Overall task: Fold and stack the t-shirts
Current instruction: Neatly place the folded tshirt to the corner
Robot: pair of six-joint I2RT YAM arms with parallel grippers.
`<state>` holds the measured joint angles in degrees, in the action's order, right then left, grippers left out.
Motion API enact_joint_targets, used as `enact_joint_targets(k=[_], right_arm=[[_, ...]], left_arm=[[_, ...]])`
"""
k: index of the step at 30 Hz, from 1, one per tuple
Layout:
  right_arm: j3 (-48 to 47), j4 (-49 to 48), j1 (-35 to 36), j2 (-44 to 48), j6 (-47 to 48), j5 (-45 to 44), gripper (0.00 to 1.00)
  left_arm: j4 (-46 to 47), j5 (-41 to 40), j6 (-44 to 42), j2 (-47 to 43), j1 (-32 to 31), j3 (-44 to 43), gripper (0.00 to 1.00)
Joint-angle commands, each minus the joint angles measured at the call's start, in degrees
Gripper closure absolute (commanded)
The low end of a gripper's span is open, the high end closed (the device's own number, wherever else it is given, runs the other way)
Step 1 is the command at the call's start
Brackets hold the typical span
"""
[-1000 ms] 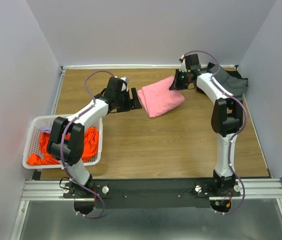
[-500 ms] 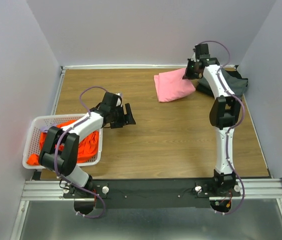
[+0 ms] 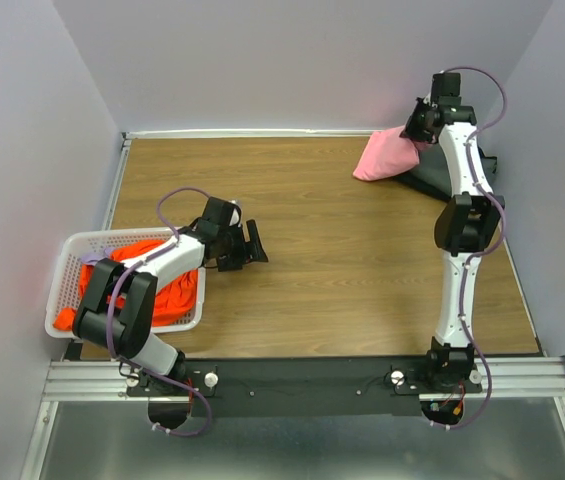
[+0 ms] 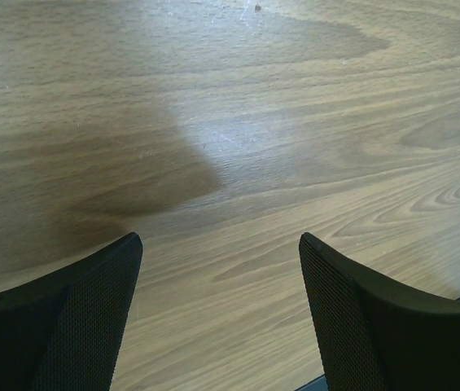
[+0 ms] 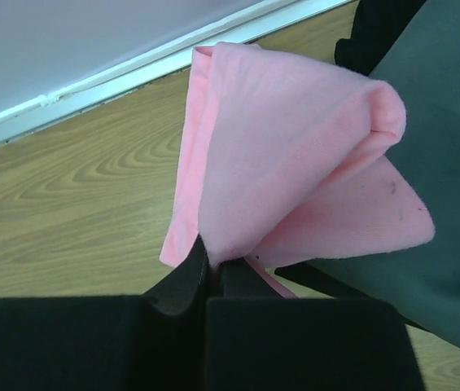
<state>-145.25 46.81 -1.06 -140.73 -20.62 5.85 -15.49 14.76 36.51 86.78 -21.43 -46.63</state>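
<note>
My right gripper [image 3: 414, 130] is shut on the folded light pink t-shirt [image 3: 383, 155] and holds it at the far right of the table, its edge over the dark grey t-shirt [image 3: 440, 180]. In the right wrist view the pink t-shirt [image 5: 295, 155] hangs from my shut gripper [image 5: 215, 273] beside the dark grey t-shirt [image 5: 433, 163]. My left gripper [image 3: 256, 243] is open and empty above the wood, right of the basket. In the left wrist view its fingers [image 4: 91, 301] stand wide apart over bare wood. The bright orange t-shirt [image 3: 157, 285] lies bunched in the basket.
The white slotted basket [image 3: 62, 275] stands at the near left edge of the table. Grey walls close the table at the back and both sides, with a white rim [image 3: 262, 132] along the far edge.
My right gripper has carried the pink t-shirt from the far middle to the far right, onto the dark grey one. My left arm has drawn back toward the basket.
</note>
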Motion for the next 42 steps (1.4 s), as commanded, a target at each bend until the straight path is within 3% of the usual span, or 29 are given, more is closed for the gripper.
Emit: enact_joint_targets(k=[1, 17, 29, 42], right_arm=[[-3.19, 0.48, -0.78, -0.43, -3.01, -1.02, 0.99], [-5.22, -5.59, -6.76, 2.12, -10.84, 3.73, 0.99], [-1.53, -6.2, -6.76, 9.5, -8.12, -1.8, 0.99], [0.05, -6.11, -7.9, 10.21, -6.45, -2.16, 0.99]], left_arm=[[1.51, -1.05, 0.75, -1.79, 0.34, 0.84, 0.14], [1.51, -1.14, 1.19, -3.99, 0.34, 3.65, 0.14], [3.09, -0.88, 2.86, -6.98, 0.34, 6.82, 0.14], [2.39, -0.97, 2.69, -9.09, 0.34, 7.87, 0.14]])
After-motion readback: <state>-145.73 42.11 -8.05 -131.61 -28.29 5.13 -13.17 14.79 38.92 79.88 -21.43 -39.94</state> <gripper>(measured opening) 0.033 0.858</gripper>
